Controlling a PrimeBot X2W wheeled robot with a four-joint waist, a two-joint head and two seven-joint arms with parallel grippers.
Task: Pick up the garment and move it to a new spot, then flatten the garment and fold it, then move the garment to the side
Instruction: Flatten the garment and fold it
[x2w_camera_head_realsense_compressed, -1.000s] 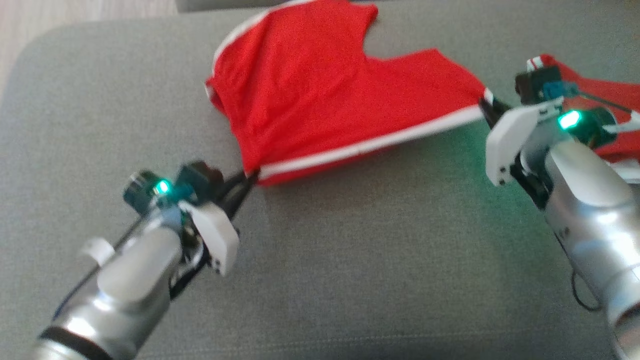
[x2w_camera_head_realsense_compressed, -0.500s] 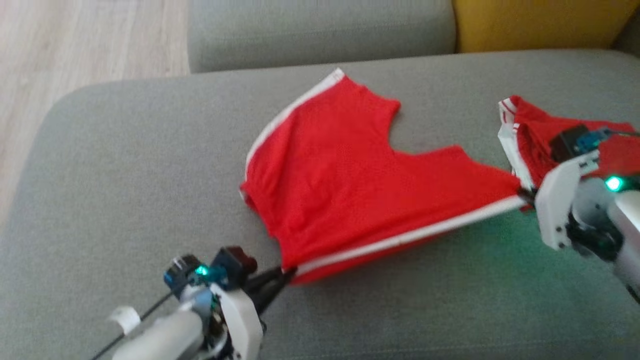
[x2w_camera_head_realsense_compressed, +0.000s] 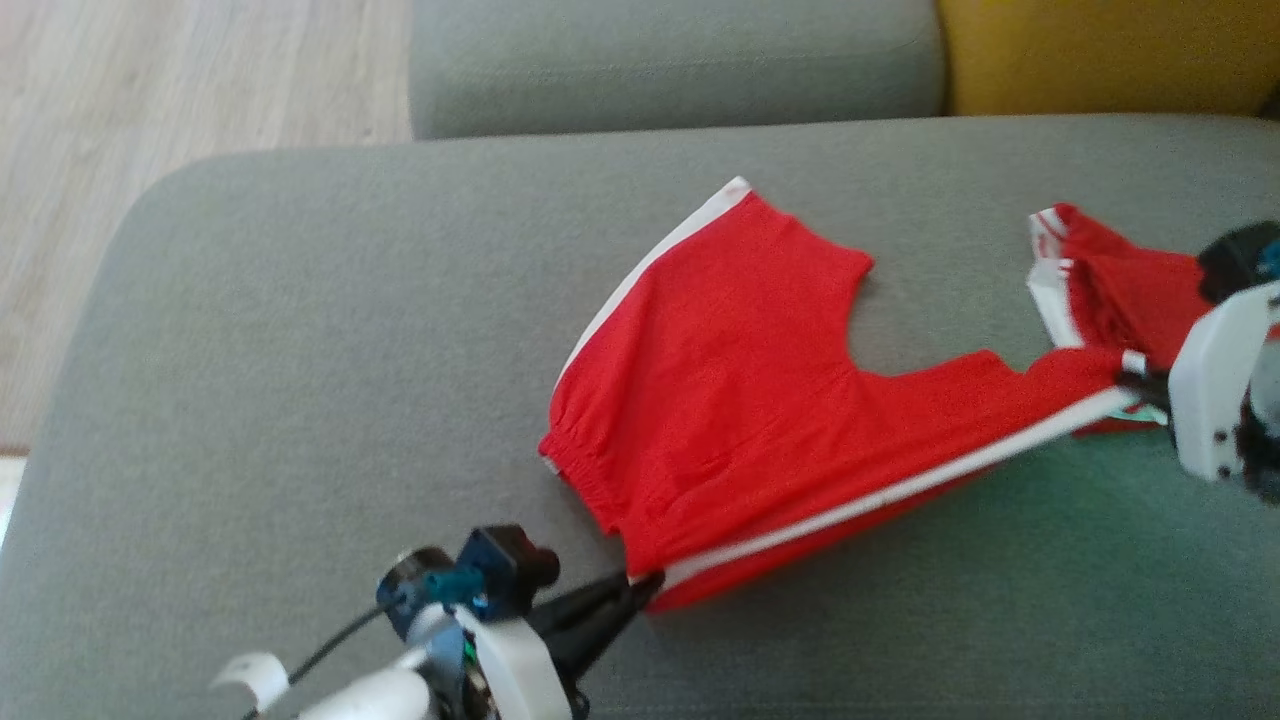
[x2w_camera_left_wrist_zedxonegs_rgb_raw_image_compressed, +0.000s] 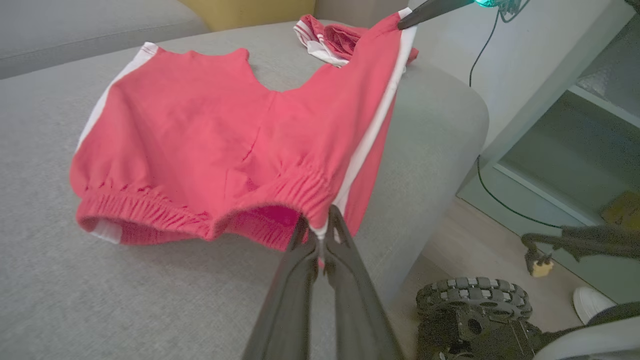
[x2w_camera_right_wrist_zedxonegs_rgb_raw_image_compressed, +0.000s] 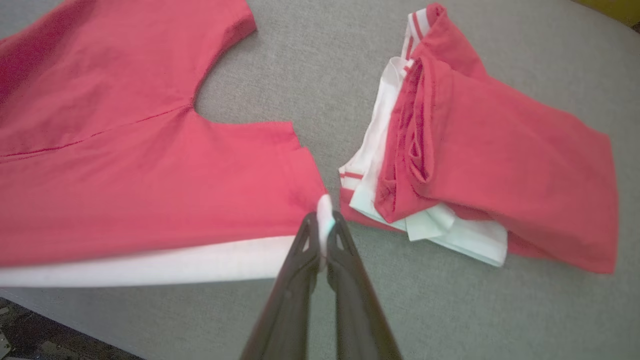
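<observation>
You see the garment (x2w_camera_head_realsense_compressed: 740, 400) as soft matt red cloth (its white band too), on a sofa (x2w_camera_head_realsense_compressed: 300, 350) of coarse grey weave; pale wood floor (x2w_camera_head_realsense_compressed: 150, 90) at ten o'clock.

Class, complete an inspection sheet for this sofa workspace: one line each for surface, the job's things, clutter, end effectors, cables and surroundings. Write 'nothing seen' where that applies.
Surface: grey sofa seat, bare fabric at the left of the head view.
Job's things: red shorts with a white side stripe, spread out, near edge lifted and stretched.
Clutter: folded red and white garment lying beside the shorts.
End effectors: left end effector shut on the waistband corner; right end effector shut on the leg hem corner.
Cables: black cable hanging beside the sofa.
Surroundings: wood floor, yellow cushion.
</observation>
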